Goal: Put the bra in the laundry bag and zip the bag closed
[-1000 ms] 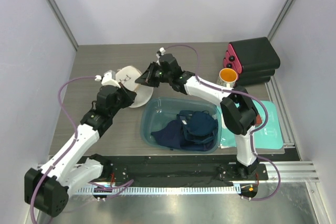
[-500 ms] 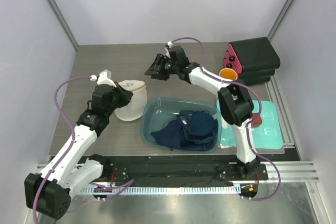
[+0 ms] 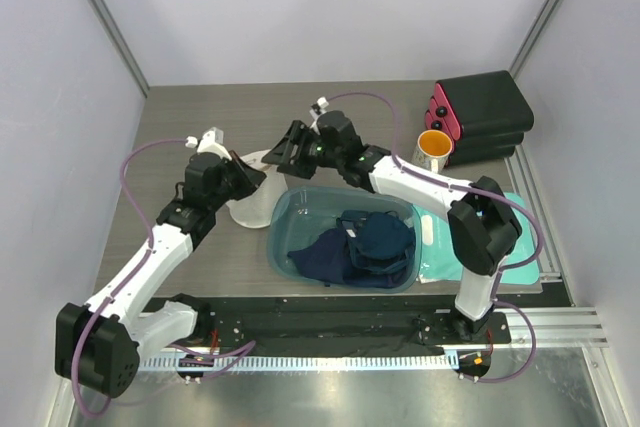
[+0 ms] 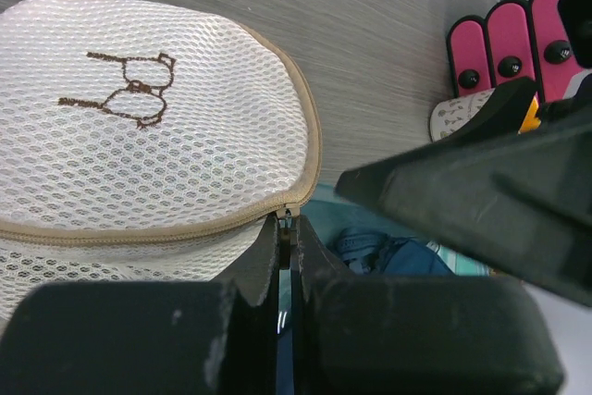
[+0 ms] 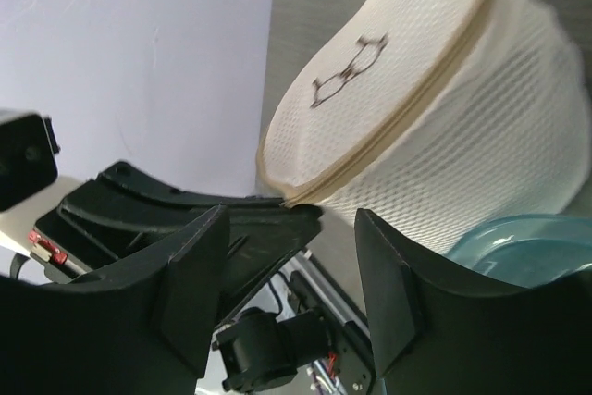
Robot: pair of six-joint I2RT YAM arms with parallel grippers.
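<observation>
The cream mesh laundry bag (image 3: 248, 209) stands left of the basin; its emblem face (image 4: 129, 90) is tilted up. The tan zip line runs round its edge. My left gripper (image 4: 287, 228) is shut on the small zipper pull (image 4: 286, 217) at the bag's right edge. From the top view it (image 3: 255, 175) sits on the bag's far upper edge. My right gripper (image 5: 291, 275) is open just beside the bag (image 5: 444, 127), nothing between its fingers (image 5: 190, 289); from above it (image 3: 278, 152) hovers at the bag's far right. The bra is not in view.
A teal basin (image 3: 280, 217) holding navy clothes (image 3: 360, 242) sits right of the bag. A flat teal pouch (image 3: 510, 247) lies further right. An orange cup (image 3: 435, 144) and a black case with pink parts (image 3: 485, 107) stand at the back right.
My right gripper opened and let go of the bag, swung away, then came back beside it. The bag is now tilted. My left gripper stayed shut at the zip.
</observation>
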